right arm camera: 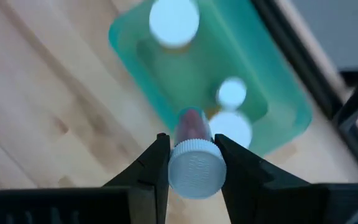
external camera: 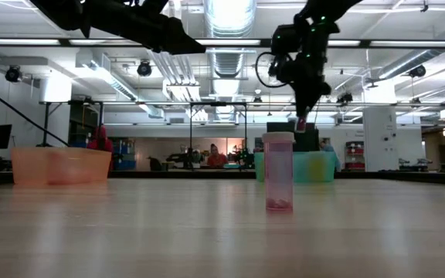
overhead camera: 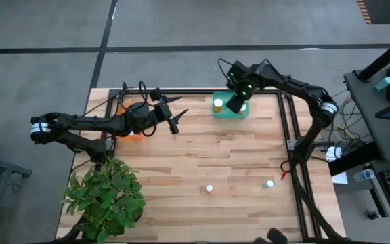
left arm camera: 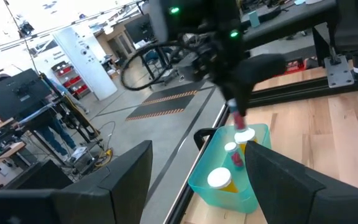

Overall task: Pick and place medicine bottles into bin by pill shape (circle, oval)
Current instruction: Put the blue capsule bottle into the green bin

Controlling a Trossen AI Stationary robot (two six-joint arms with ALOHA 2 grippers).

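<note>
My right gripper [overhead camera: 235, 103] is shut on a medicine bottle [right arm camera: 193, 163] with a white cap and a clear body with red pills. It holds it above the green bin [overhead camera: 230, 112] at the table's far edge. The bin holds three white-capped bottles [right arm camera: 174, 22]. My left gripper [overhead camera: 175, 116] is open and empty, in the air beside the orange bin [overhead camera: 131, 120] at the far left. Two more bottles [overhead camera: 209, 189] [overhead camera: 269, 184] stand upright on the table near its front; one shows close in the low view [external camera: 278, 171]. My right gripper pinches the bottle's white cap [right arm camera: 194, 169] by its sides between its two fingers. The fingers come from above and point down. The bottle hangs upright below them, its body [right arm camera: 191, 124] toward the bin, lifted clear above the bin's opening.
A potted green plant [overhead camera: 107, 196] stands at the table's near left corner. A black frame rail [overhead camera: 286, 129] runs along the table's right and far edges. The bare wooden middle of the table [overhead camera: 208, 149] lies between the bins and the two standing bottles.
</note>
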